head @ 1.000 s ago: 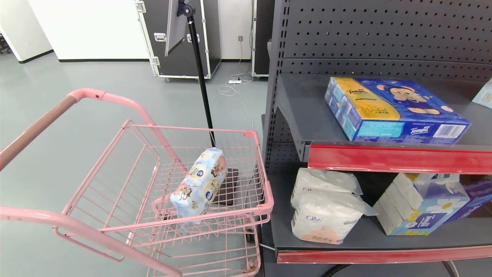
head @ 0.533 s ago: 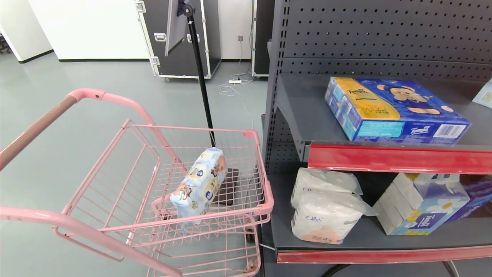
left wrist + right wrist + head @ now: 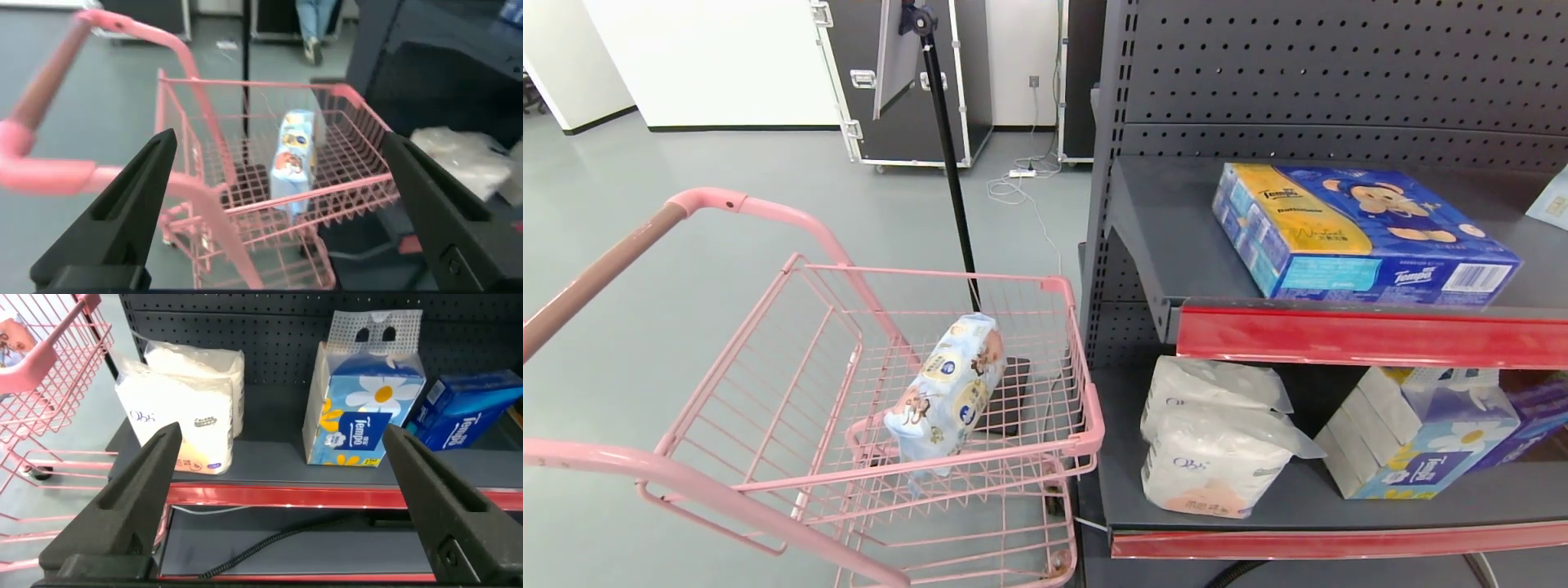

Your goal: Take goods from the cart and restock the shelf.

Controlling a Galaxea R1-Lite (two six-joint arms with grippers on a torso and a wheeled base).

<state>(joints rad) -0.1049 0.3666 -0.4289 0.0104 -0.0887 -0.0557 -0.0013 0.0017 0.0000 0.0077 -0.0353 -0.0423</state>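
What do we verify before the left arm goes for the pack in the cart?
1. Left claw open and empty: ok, fingers spread wide.
2. Pack accessible: ok, it stands tilted on end, alone in the cart, top uncovered.
3. Claw lined up: ok, the left wrist view shows the pack between the fingers, farther off.
4. Drop spot: ok, the upper shelf is bare beside the blue box.
5. Right claw out of the way: ok, open, facing the lower shelf.
6. Pack firm enough to grip: cannot tell.
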